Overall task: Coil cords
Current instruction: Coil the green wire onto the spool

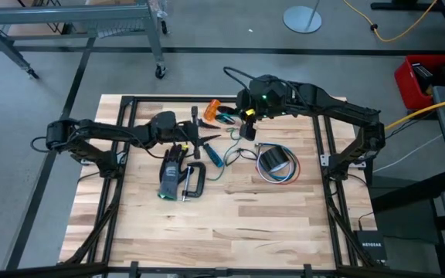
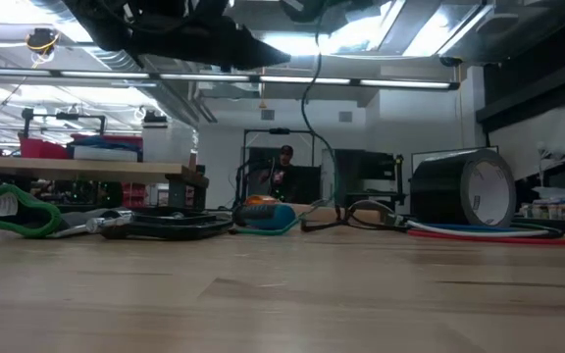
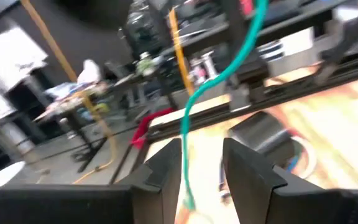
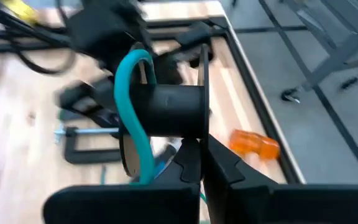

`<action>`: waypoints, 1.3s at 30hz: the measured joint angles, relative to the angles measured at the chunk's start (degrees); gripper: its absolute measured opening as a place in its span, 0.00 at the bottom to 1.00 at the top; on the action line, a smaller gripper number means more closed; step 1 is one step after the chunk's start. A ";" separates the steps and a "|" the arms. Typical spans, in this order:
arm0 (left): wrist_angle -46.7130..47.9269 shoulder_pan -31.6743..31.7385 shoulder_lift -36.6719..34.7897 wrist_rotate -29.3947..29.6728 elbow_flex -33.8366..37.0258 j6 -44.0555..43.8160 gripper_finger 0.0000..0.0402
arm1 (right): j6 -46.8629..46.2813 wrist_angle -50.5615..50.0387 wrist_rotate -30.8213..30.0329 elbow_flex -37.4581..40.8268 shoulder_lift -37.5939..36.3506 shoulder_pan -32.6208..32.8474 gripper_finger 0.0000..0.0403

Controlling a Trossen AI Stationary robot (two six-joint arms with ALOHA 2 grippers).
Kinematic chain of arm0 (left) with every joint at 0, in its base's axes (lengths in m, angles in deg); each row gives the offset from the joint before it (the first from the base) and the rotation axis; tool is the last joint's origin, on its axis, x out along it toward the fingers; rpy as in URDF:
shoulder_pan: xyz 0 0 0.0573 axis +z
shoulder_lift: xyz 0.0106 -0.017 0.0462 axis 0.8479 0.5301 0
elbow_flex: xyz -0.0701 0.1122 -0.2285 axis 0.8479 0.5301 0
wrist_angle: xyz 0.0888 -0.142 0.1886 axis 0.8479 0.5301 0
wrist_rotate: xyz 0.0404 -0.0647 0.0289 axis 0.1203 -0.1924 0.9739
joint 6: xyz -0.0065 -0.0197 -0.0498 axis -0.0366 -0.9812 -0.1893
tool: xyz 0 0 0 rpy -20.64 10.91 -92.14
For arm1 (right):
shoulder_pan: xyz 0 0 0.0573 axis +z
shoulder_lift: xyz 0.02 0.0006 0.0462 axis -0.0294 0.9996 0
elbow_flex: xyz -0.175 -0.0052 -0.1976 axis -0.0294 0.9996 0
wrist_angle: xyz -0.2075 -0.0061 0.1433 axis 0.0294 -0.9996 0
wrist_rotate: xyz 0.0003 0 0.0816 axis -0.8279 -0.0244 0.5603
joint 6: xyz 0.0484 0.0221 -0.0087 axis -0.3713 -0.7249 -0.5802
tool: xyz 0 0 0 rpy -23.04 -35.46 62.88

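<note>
Centrally, teal cord (image 3: 194, 102) runs between parted left gripper (image 3: 201, 171) jaws.

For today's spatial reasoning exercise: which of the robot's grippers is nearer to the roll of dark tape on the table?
Right. The right gripper hangs just beyond the tape roll, holding a black spool. The left gripper is farther off, past the screwdriver.

Teal-green cord (image 4: 135, 118) on black spool (image 4: 173, 112); orange handle (image 4: 255, 144) (translucent); pale wood table (image 1: 230, 224).
</note>
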 joint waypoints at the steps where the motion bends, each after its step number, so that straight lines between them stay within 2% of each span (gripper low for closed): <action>1: 0.01 -0.10 0.11 1.51 -0.02 0.52 0.28 | -0.05 0.68 0.84 0.00 -0.01 0.00 0.00; 8: -2.61 -0.45 0.36 2.15 0.00 0.90 0.30 | -0.05 5.59 5.19 -0.02 -0.04 0.03 0.00; 21: -4.36 -1.94 1.51 0.28 -0.02 2.75 0.31 | -0.02 14.75 6.61 -0.02 -0.04 0.13 0.00; 25: -4.32 -1.69 1.71 0.28 -0.02 2.59 0.31 | -0.02 15.65 9.34 -0.02 -0.04 0.13 0.00; 32: -4.19 -1.68 1.76 0.52 -0.02 2.52 0.30 | 0.00 15.84 9.32 -0.02 -0.04 0.13 0.00; 35: -4.13 -1.68 1.76 0.51 -0.02 2.74 0.27 | 0.00 15.82 9.32 -0.02 -0.04 0.13 0.00; 39: -4.11 -1.68 1.76 0.52 -0.02 2.59 0.16 | 0.00 15.40 9.32 -0.02 -0.04 0.13 0.00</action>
